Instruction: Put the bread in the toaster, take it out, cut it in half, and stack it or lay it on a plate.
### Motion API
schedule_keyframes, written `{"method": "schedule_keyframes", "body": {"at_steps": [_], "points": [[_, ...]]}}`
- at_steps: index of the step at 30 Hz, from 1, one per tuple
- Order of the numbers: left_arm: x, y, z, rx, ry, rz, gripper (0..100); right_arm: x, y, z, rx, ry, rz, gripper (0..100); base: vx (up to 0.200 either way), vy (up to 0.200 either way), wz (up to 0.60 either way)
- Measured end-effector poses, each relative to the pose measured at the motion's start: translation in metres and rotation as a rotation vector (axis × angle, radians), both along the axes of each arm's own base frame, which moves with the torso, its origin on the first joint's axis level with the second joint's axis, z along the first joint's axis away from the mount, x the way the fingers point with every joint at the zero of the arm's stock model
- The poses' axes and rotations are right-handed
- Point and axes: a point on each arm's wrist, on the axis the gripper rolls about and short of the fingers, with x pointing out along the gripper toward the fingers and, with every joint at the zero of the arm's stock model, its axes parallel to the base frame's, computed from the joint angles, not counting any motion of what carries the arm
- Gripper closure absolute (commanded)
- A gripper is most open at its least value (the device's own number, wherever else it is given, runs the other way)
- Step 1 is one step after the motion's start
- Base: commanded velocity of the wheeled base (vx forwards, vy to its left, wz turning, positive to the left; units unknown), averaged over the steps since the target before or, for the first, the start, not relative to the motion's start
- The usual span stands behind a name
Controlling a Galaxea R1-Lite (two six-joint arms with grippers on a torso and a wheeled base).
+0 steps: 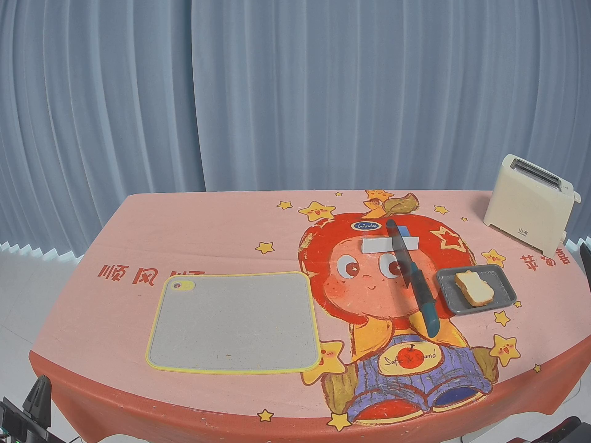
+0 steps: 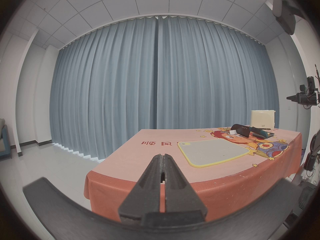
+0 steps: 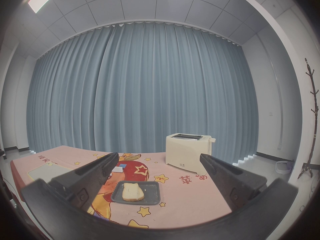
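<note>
Two grippers hover off the table's (image 1: 184, 235) edge for you: left gripper (image 2: 163, 170) pressed together, right gripper (image 3: 158, 157) spread wide. One bread slice (image 1: 474, 288) lies on one grey tray (image 1: 506, 291), beside one knife (image 1: 414, 275). One toaster (image 1: 530, 204) stands near the far right edge. One cutting board (image 1: 234, 322) lies near the front edge, with red lettering (image 1: 151, 273) just behind it.

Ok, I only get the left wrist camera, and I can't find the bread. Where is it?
Observer: The bread lies flat on a dark tray, on the robot's right of the knife.
Operator: Is the other tool ready to grab it?
Observer: The right tool is open and points toward the tray.
Operator: Is anything in the toaster?
Observer: On the toaster, the slot looks empty; nothing sticks out.
</note>
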Motion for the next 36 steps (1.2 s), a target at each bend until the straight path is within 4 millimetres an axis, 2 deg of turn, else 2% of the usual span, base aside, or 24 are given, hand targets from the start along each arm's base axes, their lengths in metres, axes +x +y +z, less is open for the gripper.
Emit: {"method": "schedule_keyframes", "body": {"at_steps": [23,36], "points": [[0.0,0.0,0.0,0.0,0.0,0.0,100,-0.022,0.0,-0.022,-0.05,-0.015,-0.025,0,0.0,0.0,0.0],[0.0,0.0,0.0,0.0,0.0,0.0,100,-0.034,0.001,-0.048,-0.057,0.056,-0.025,0,0.0,0.0,0.0]]}}
